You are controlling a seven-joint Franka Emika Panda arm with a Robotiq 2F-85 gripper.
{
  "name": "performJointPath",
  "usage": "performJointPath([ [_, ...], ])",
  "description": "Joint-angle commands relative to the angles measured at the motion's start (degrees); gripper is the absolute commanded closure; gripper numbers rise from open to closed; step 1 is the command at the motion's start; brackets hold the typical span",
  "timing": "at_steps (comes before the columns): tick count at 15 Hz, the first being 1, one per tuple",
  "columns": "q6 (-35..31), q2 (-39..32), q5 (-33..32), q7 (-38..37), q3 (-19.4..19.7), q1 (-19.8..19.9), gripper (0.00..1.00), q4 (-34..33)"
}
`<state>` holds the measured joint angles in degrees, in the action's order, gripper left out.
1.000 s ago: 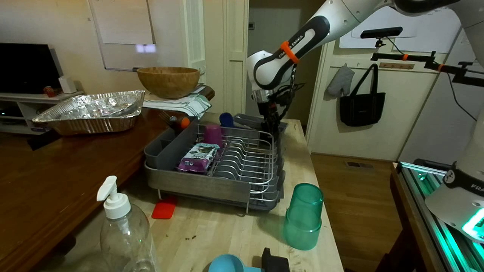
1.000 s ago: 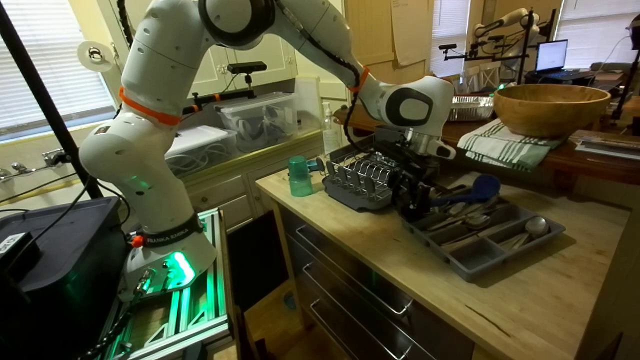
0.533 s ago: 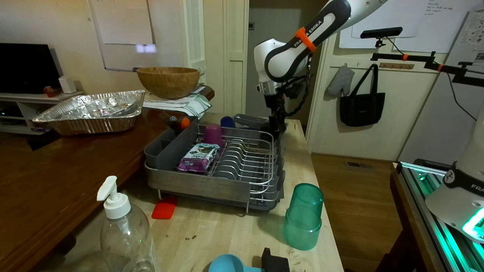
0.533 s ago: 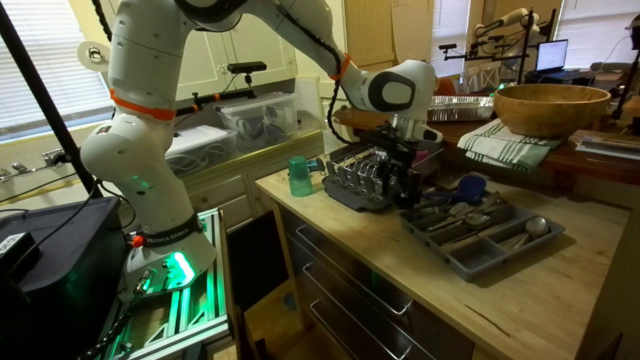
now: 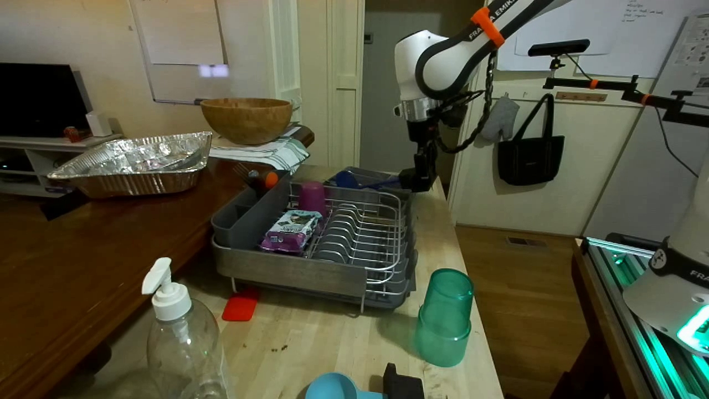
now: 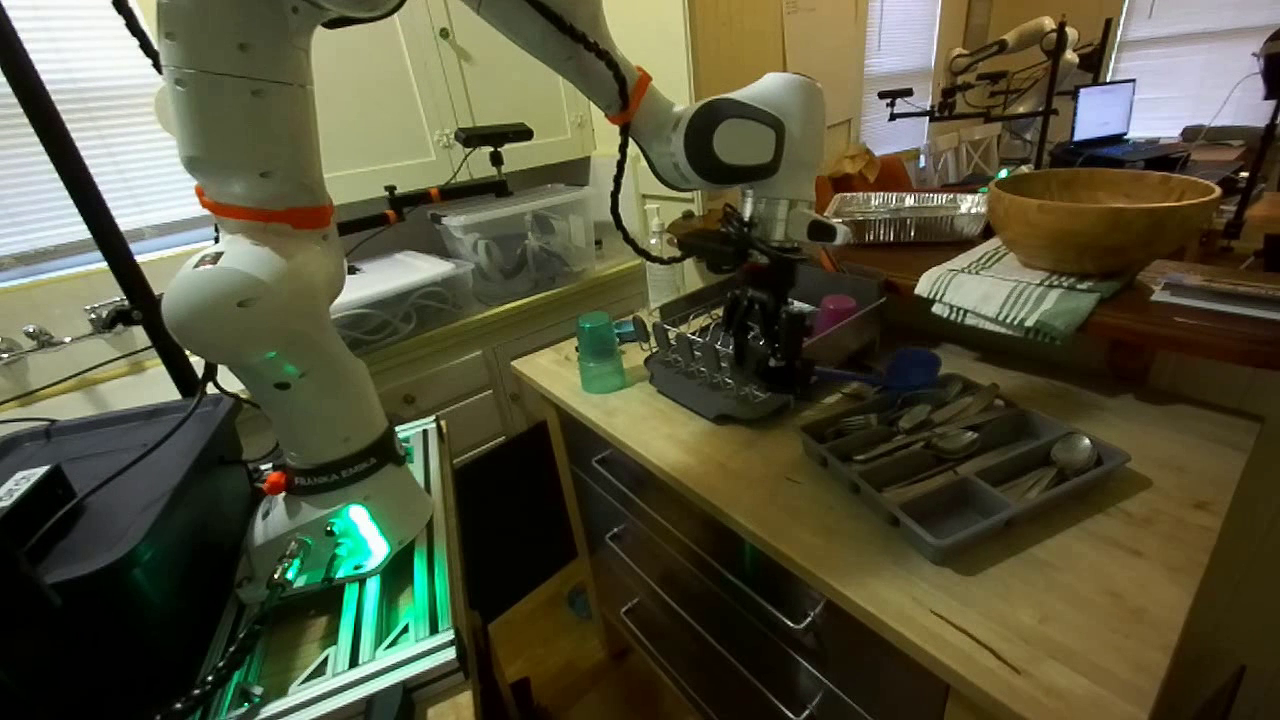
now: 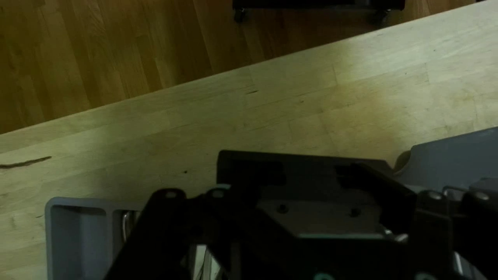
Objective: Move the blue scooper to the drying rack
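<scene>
The blue scooper shows in both exterior views (image 5: 346,179) (image 6: 910,370), bowl pointing away from my gripper and thin handle running into the jaws. My gripper (image 5: 416,182) is shut on the handle end and holds the scooper between the cutlery tray and the drying rack (image 5: 293,271). In an exterior view my gripper (image 6: 785,378) is at the tray end of the drying rack (image 6: 715,398). In the wrist view my gripper (image 7: 310,173) is dark; the scooper is hidden there, and the grey edge of the rack (image 7: 459,159) lies at right.
A grey cutlery tray (image 6: 950,535) with utensils stands beside the rack on the wooden counter. The rack holds a purple cup (image 5: 312,198) and a purple packet (image 5: 292,231). Green cups (image 5: 446,318), a soap bottle (image 5: 185,343) and a light-blue round object (image 5: 332,387) stand on the counter.
The arm has moved up from the cutlery tray toward the rack and the counter edge. The blue scooper has travelled along with the gripper.
</scene>
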<state>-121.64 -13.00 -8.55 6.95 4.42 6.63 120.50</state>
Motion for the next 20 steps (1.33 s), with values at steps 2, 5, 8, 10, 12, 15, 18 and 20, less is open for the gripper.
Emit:
performJointPath([
  [2, -3.7, 4.0, 1.0, -1.2, 1.2, 0.4, 0.64, 3.9],
  [5, -5.7, 4.3, 0.7, -0.6, 1.8, 0.8, 0.64, 4.5],
  [8, -7.0, 7.8, -0.3, -1.0, 2.1, 0.4, 0.64, 8.0],
  [10, -6.8, 10.5, -0.8, -0.9, 1.7, -0.1, 0.64, 10.6],
  [12, -6.6, 13.9, -2.3, -2.1, 1.1, -1.0, 0.64, 13.9],
  [15, -5.8, 19.6, -3.7, -3.6, -0.6, -2.5, 0.64, 18.8],
  [18, -5.8, 23.7, -7.0, -7.3, -3.7, -4.5, 0.64, 22.0],
  [20, -5.7, 25.2, -9.8, -9.5, -6.0, -5.7, 0.64, 22.7],
])
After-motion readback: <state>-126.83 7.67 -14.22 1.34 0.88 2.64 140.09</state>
